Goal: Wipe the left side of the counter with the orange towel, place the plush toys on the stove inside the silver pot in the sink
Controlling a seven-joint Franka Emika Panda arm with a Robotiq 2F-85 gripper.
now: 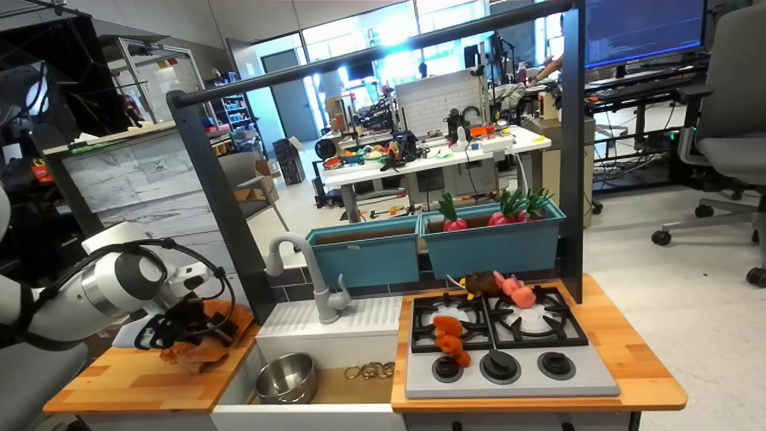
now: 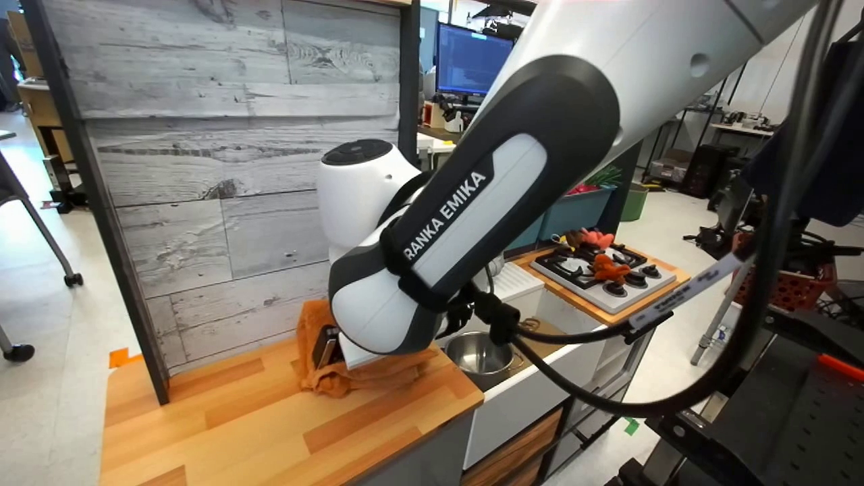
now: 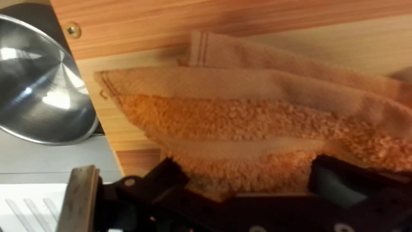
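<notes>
orange towel (image 3: 225,119): rumpled, on counter (image 2: 236,432) | silver pot (image 1: 286,389): in sink (image 1: 335,353) | plush toys (image 1: 449,326): on stove (image 1: 526,389) (brown: back edge)

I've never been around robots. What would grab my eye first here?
Likely the big white-and-black robot arm, its open gripper down at the rumpled orange towel on the butcher-block counter. After that, probably the shiny silver pot in the white sink, then the orange and pink plush toys on the stove.

In exterior view: "RANKA EMIKA" on robot arm (image 2: 516,172); cable label (image 2: 688,290) unclear; monitor (image 2: 472,61) text too small.
</notes>
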